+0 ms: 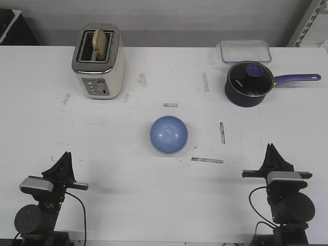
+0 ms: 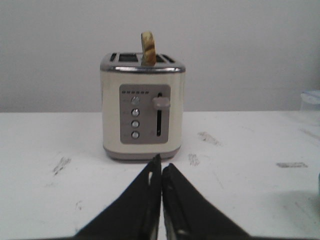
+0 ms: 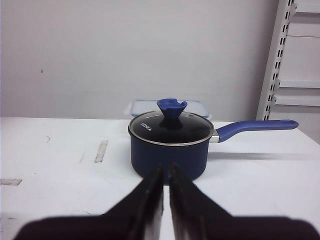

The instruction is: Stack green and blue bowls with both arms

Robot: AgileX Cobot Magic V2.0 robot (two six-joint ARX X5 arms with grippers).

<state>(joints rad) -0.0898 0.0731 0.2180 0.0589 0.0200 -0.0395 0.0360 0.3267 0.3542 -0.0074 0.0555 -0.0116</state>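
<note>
Front view shows one blue bowl [image 1: 168, 135] alone at the table's [image 1: 113, 195] centre, no green one visible, well apart from the left gripper [image 1: 65, 156] and right gripper [image 1: 270, 149], both pressed closed and holding nothing. One toaster [image 1: 98, 62], one saucepan [image 1: 249, 84] and one clear box [image 1: 245, 50] stand behind. The wrist views also show the fingertips meeting.
</note>
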